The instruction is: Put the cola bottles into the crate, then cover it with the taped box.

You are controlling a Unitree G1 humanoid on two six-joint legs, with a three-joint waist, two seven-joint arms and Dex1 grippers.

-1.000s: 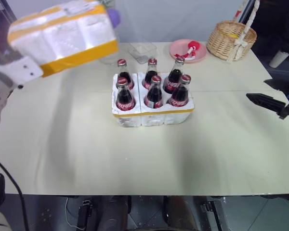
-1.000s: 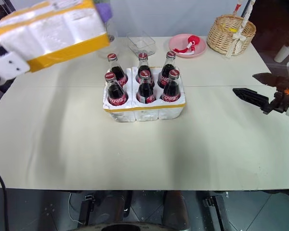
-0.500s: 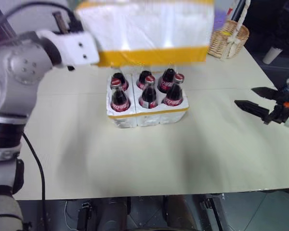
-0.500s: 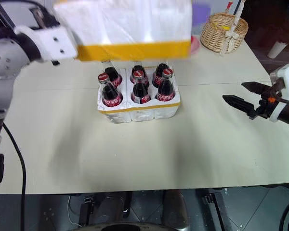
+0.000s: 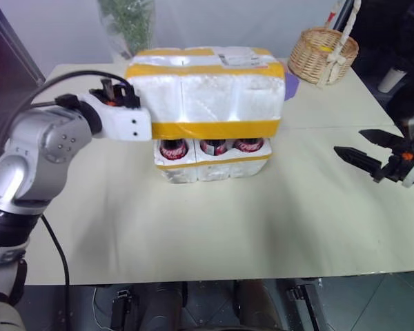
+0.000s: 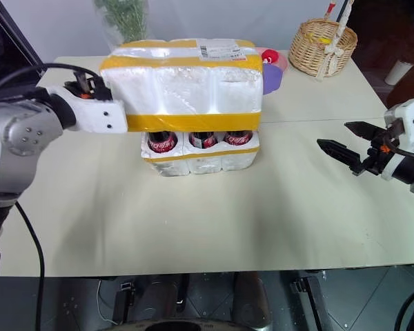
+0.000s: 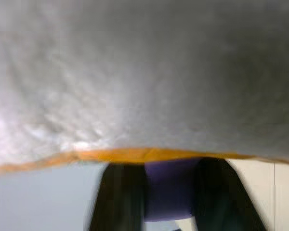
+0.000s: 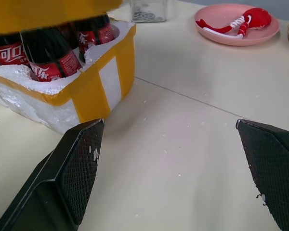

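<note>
Taped box (image 6: 183, 93) now lowered over crated cola bottles (image 6: 202, 140) – left pincer apparently gripping, right pincer (image 6: 341, 140) wide

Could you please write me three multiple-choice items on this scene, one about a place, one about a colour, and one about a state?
1. Where is the taped box?
A. over the cola bottles in the crate
B. on the floor
C. inside the wicker basket

2. What colour are the tape bands on the taped box?
A. blue
B. yellow
C. green

3. How are the right gripper fingers?
A. shut on a bottle
B. shut on the crate
C. open, holding nothing

Answers:
1 A, only the bottles' lower parts show beneath its lower edge.
2 B, wide yellow bands wrap it.
3 C, its fingers stand spread over bare table.
</note>
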